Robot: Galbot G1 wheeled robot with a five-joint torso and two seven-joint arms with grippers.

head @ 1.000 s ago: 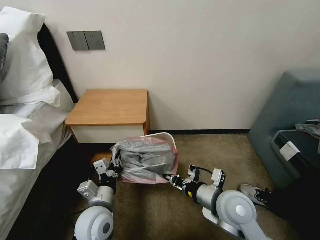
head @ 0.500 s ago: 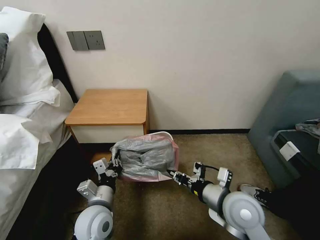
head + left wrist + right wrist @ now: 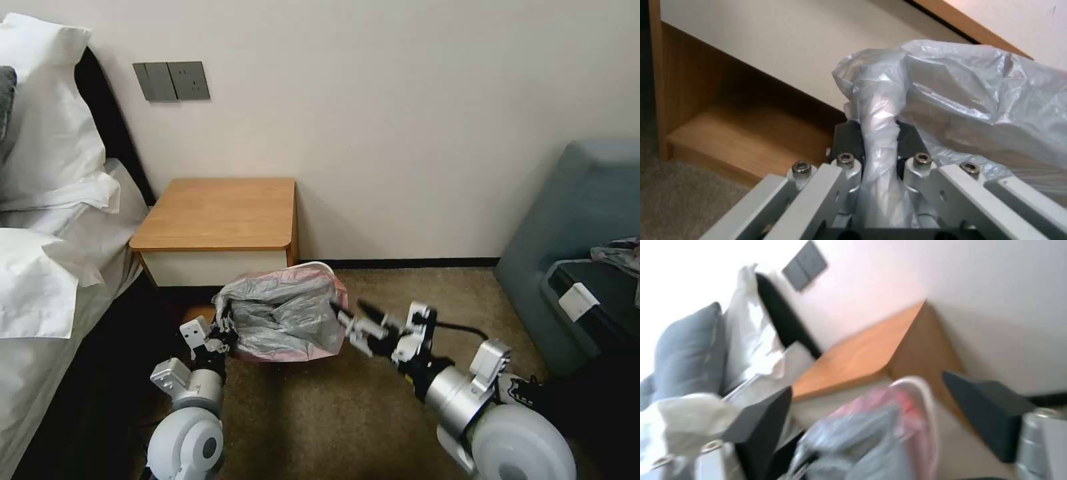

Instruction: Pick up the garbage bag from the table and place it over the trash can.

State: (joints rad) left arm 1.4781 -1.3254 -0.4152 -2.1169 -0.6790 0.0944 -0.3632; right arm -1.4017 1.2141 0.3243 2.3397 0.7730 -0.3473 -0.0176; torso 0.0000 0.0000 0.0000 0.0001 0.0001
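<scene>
Garbage bag draped over trash can beside table. Left gripper pinches bag's edge (prob. anchoring it); right gripper nearby w/ jaws spread, empty.

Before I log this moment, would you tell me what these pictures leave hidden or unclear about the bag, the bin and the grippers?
- Trash can: head view, the garbage bag drapes its body; the white rim shows at the far edge.
- Bin interior: hidden by the bag.
- Right wrist view: motion blur smears the bag.
- Left gripper: left wrist view, clamped on bunched plastic; the table sits behind it.
- Right gripper: head view, open; contact with the bag unclear.
</scene>
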